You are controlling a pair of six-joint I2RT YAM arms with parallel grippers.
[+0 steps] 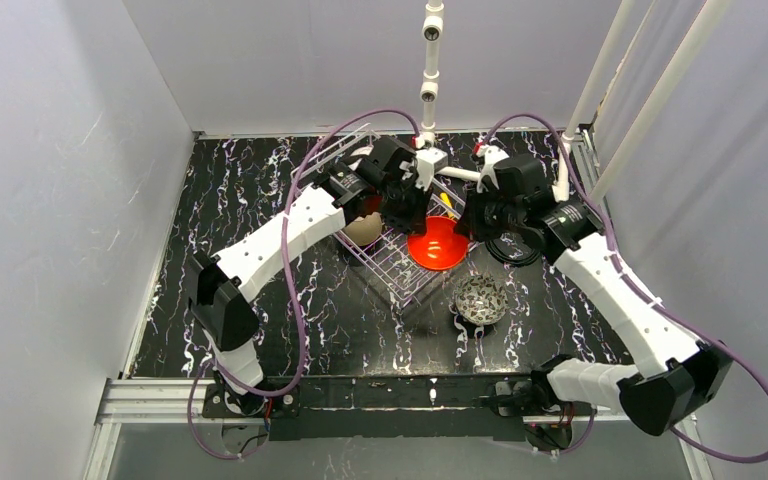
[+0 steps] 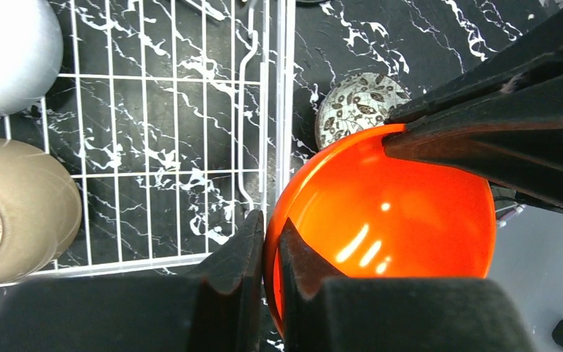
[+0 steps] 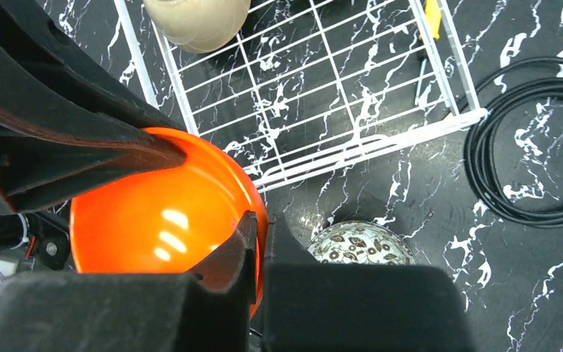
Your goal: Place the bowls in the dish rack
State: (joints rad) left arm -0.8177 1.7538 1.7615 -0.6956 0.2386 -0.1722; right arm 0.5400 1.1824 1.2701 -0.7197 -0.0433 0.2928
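The bright red-orange bowl hangs over the near right corner of the wire dish rack, held from both sides. My left gripper is shut on its rim, one finger on each side of the wall. My right gripper is shut on the opposite rim. The bowl's glossy orange face shows in both wrist views. A tan bowl and a pale white bowl lie in the rack's left part. A brown-patterned bowl sits upright on the table, just outside the rack.
A coil of black cable lies on the black marbled table right of the rack. A yellow object shows at the rack's far edge. The white pipe frame stands behind the rack. Grey walls close in the left and right.
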